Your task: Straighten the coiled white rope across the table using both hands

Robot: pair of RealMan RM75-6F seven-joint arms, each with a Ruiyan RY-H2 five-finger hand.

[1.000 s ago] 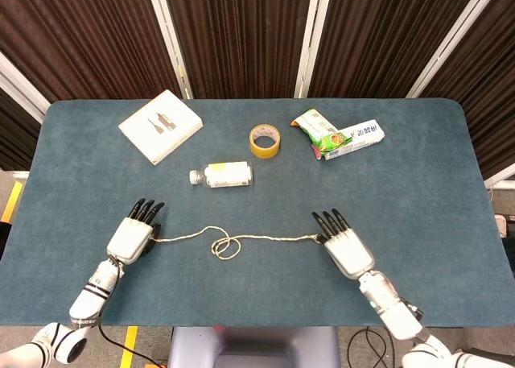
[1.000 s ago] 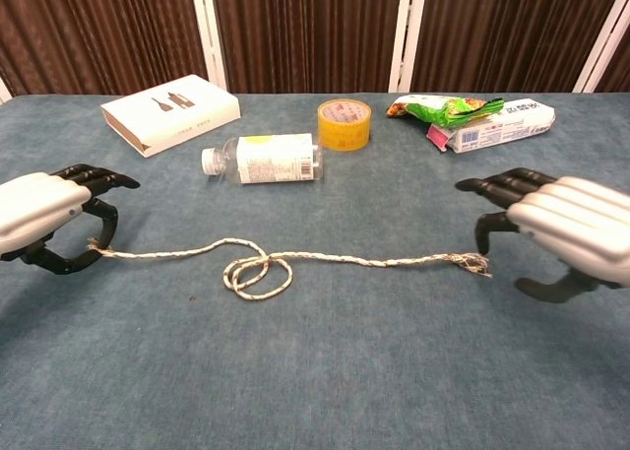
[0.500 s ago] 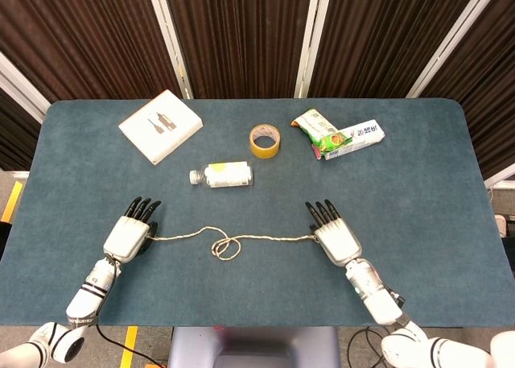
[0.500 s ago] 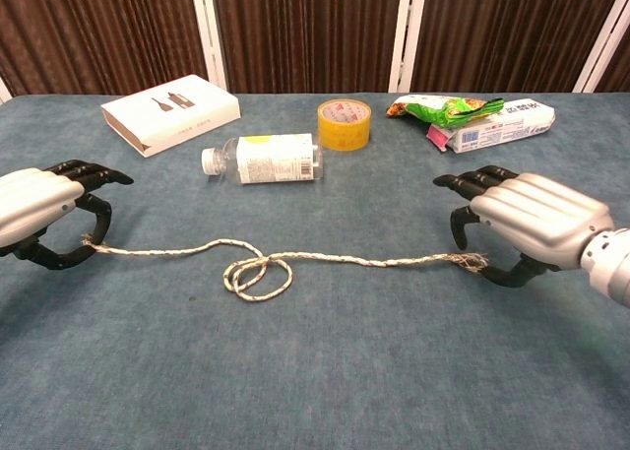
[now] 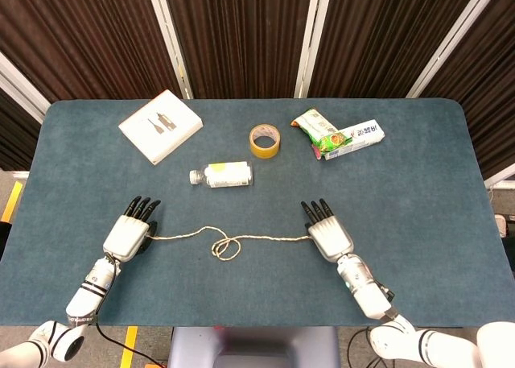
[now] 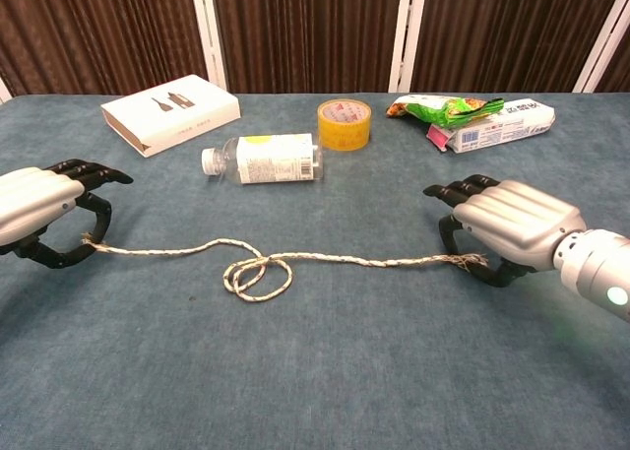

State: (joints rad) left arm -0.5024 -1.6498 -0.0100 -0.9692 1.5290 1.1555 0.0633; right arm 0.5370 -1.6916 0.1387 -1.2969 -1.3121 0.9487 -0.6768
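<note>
Even bright overhead light, soft faint shadows, sharp focus, no glare, slight chest-view edge distortion.

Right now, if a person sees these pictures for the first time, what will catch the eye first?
First, the white rope lying across the front of the blue table, with a small loop near its middle. A silver-and-black hand sits at each end of it: the left hand and the right hand. Behind, the yellow tape roll and the white box stand out.
</note>
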